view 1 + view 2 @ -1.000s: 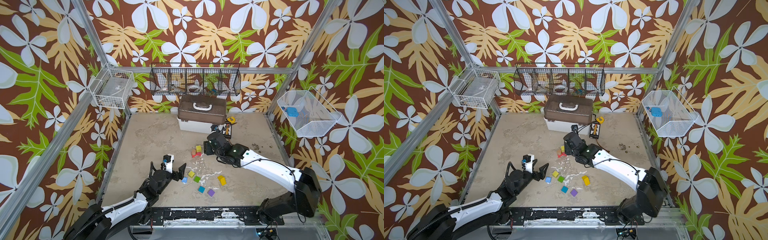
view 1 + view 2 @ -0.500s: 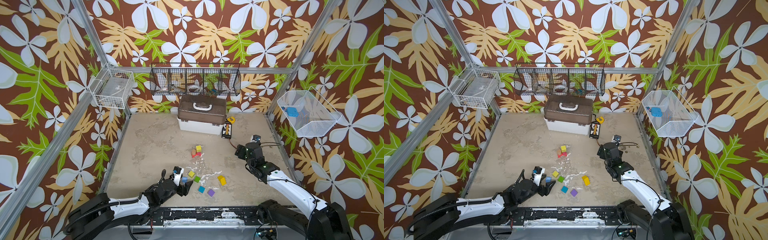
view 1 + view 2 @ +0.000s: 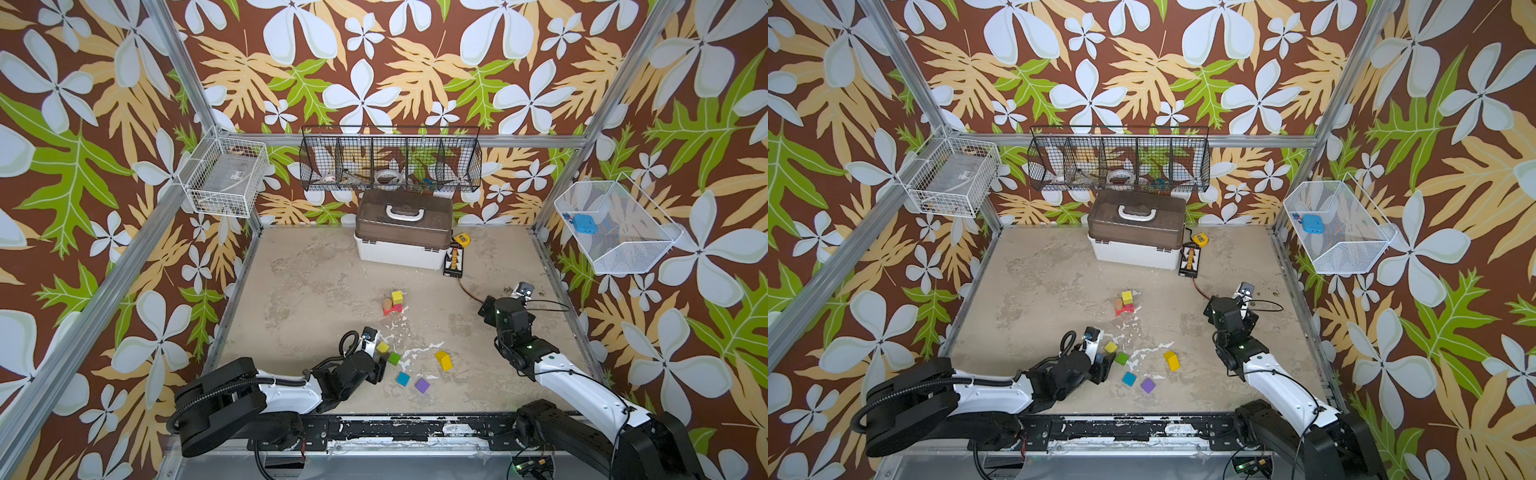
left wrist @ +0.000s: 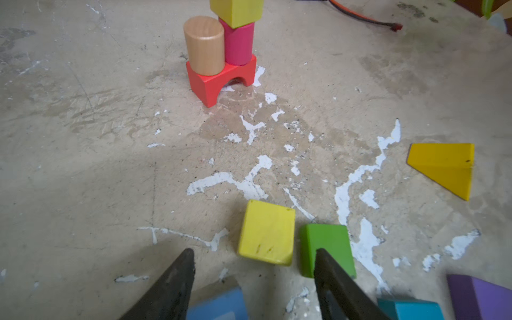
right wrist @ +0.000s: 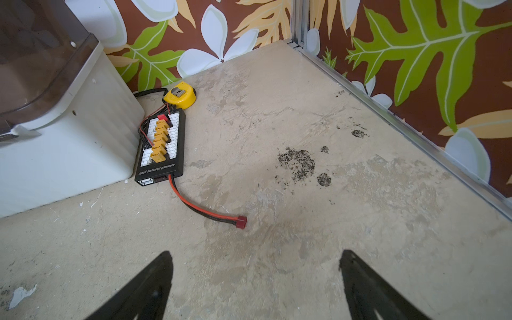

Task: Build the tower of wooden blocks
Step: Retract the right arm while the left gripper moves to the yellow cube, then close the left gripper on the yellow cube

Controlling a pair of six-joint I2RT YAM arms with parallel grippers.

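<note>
Wood blocks (image 3: 402, 378) number ten on the table (image 3: 316, 291). At left, the left end effector (image 4: 253, 252) stands half open astride one blue cube (image 4: 219, 304), not clamped on it. Then come one loose yellow cube (image 4: 266, 232), one green cube (image 4: 327, 246), one teal cube (image 4: 410, 309), one purple cube (image 4: 479, 296) and one yellow wedge (image 4: 443, 166). Mid-table, the tower (image 3: 392, 302) has four pieces: red arch (image 4: 219, 80), tan cylinder (image 4: 204, 45), pink cylinder (image 4: 238, 44) and upper yellow cube (image 4: 237, 11). At right, the right end effector (image 5: 256, 252) is spread wide and empty.
</note>
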